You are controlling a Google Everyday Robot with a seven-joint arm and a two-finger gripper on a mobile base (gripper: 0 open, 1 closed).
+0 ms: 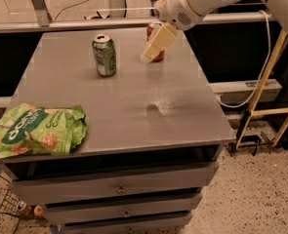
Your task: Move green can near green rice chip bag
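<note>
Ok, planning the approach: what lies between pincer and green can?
Camera view: only bare tabletop between the green can and the pincer, which hangs by the red can.

Mostly covered: the red aluminium drink can [159, 57] at the far side of the grey drawer cabinet [133, 111], hidden by the cream-coloured gripper [151, 51] held just in front of it (only slivers of red are seen). Cut off by the top and right edges: the white robot arm [197, 4]. Clipped at the left edge: the wrinkly bright green rice chip bag [41, 130]. Label marks on the small green aluminium can [104, 57] are too blurred to be read. The small floor objects [29, 209] beneath the cabinet cannot be identified.
</note>
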